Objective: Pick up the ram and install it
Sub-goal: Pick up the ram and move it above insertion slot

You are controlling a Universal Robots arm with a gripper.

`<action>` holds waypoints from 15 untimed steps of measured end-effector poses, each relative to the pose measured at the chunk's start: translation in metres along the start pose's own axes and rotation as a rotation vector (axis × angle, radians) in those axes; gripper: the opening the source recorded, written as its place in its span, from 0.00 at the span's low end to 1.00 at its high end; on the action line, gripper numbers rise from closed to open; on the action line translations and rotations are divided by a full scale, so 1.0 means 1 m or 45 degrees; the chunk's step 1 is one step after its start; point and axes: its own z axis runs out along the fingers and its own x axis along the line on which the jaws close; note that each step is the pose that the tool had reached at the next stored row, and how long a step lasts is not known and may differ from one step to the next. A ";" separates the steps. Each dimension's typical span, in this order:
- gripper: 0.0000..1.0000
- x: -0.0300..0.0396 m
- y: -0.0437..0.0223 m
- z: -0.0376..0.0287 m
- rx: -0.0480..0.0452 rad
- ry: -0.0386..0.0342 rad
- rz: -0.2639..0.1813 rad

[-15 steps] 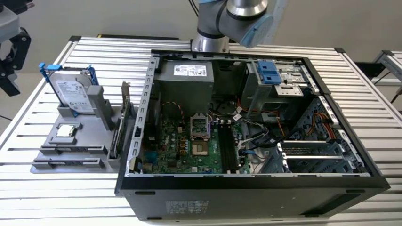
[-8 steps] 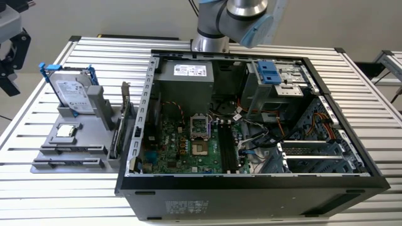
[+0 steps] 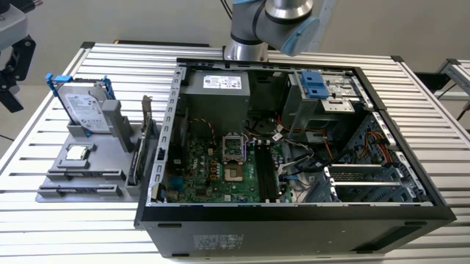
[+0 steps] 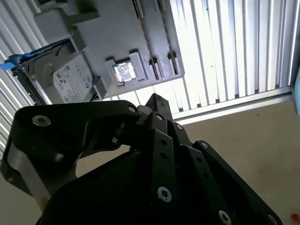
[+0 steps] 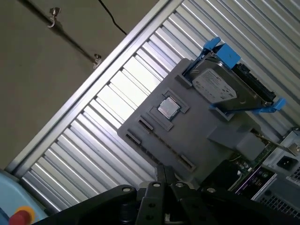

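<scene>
robotics lab or assembly test bench. ribbed aluminium desk (image 3: 44,231) carrying an opened computer tower (image 3: 294,234), motherboard (image 3: 213,170) bared, just beside a grey parts holder (image 3: 81,179) with a hard drive (image 3: 85,110) and processor chip (image 3: 77,154). industrial robot arm (image 3: 276,22) mounted behind. plain bare floor (image 4: 253,140).

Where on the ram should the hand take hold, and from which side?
Probably by its upper long edge, pinching across the two flat faces, coming from straight above. The ram stands on edge in a slot of the grey holder, with the taller card close beside it, so a sideways approach looks blocked.
</scene>
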 end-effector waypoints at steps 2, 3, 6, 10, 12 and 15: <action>0.00 0.0000 0.0000 0.0000 0.000 0.0007 -0.013; 0.00 0.0000 0.0000 0.0000 0.000 0.0009 -0.019; 0.00 0.0000 0.0000 0.0000 -0.001 0.0018 -0.035; 0.00 0.0000 0.0001 0.0000 -0.001 0.0027 -0.055; 0.00 0.0000 0.0000 0.0000 -0.001 0.0032 -0.066; 0.00 0.0000 0.0001 0.0000 -0.001 0.0041 -0.084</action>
